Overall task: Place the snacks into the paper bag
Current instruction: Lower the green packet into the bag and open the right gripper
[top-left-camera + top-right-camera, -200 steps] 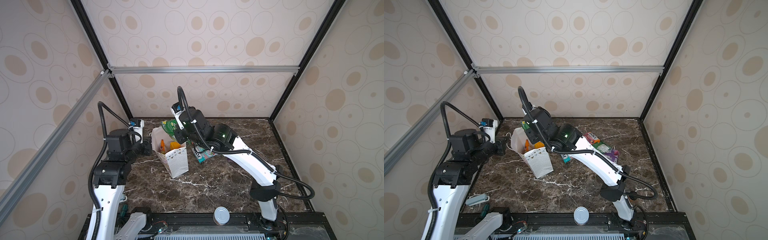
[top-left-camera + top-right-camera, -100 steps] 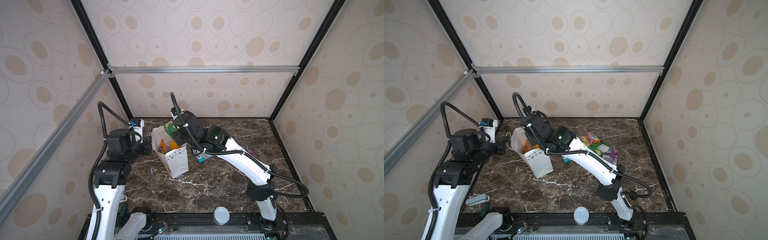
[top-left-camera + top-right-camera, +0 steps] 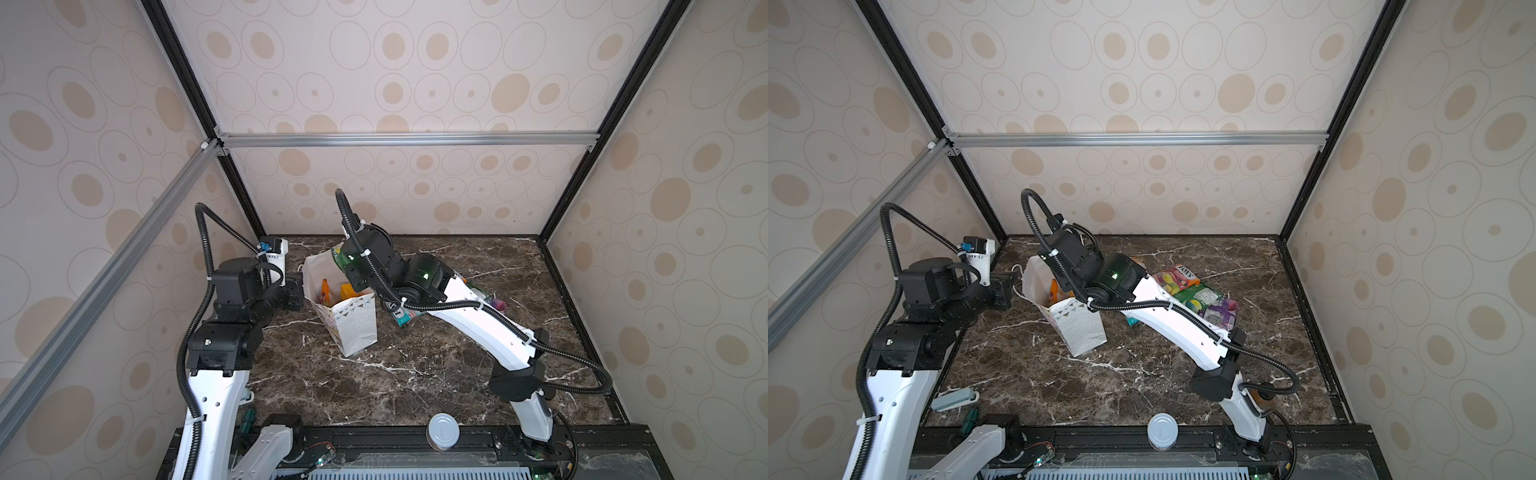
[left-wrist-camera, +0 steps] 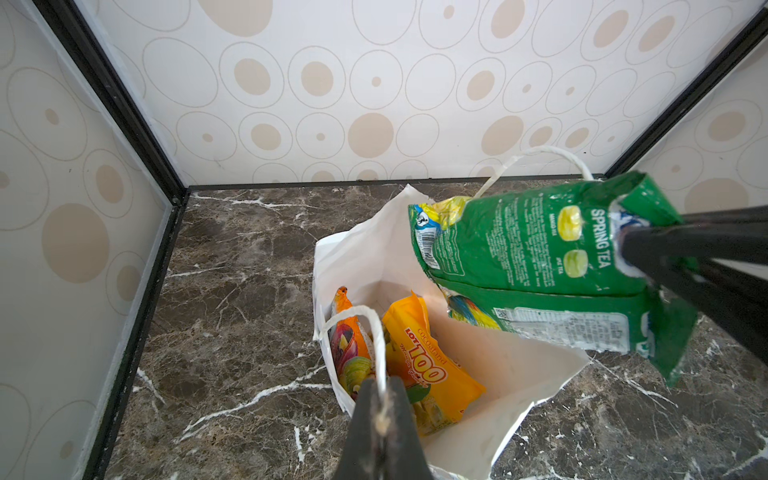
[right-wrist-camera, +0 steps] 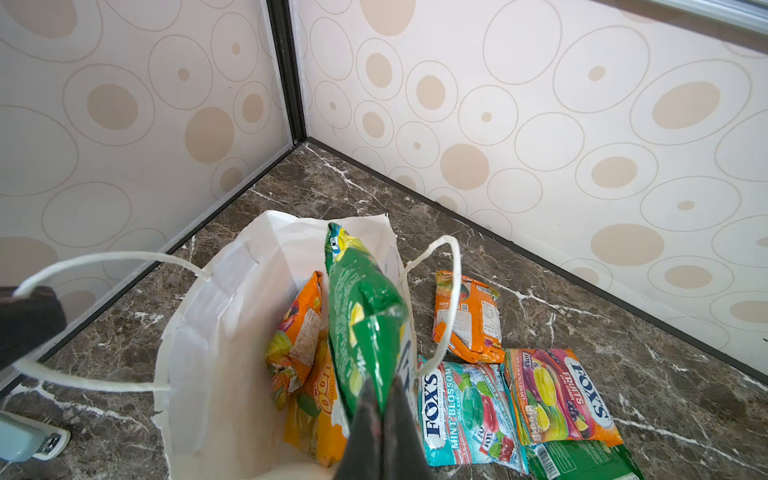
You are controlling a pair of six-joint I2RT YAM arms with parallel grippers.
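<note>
The white paper bag (image 3: 354,328) (image 3: 1079,328) stands open on the marble table. My left gripper (image 4: 382,401) is shut on its near cord handle (image 4: 376,332), at the bag's left rim (image 3: 306,274). My right gripper (image 5: 380,405) is shut on a green packet (image 5: 361,307) (image 4: 519,245), which hangs over the bag's mouth. Inside the bag lie an orange packet (image 4: 351,349) and a yellow packet (image 4: 428,365). On the table to the right of the bag lie more snacks: an orange one (image 5: 465,316), a teal one (image 5: 461,407), a pink one (image 5: 557,395) (image 3: 1177,276) and a purple one (image 3: 1223,313).
A silver-lidded can (image 3: 444,430) (image 3: 1162,430) sits on the front rail. A pale teal object (image 3: 953,400) lies at the table's front left. The bag stands near the back left corner, close to the walls. The bag's far cord handle (image 5: 449,291) stands up beside the green packet.
My right arm has shifted only a little, with the green packet still over the bag's mouth. The left arm and the bag have stayed still.
</note>
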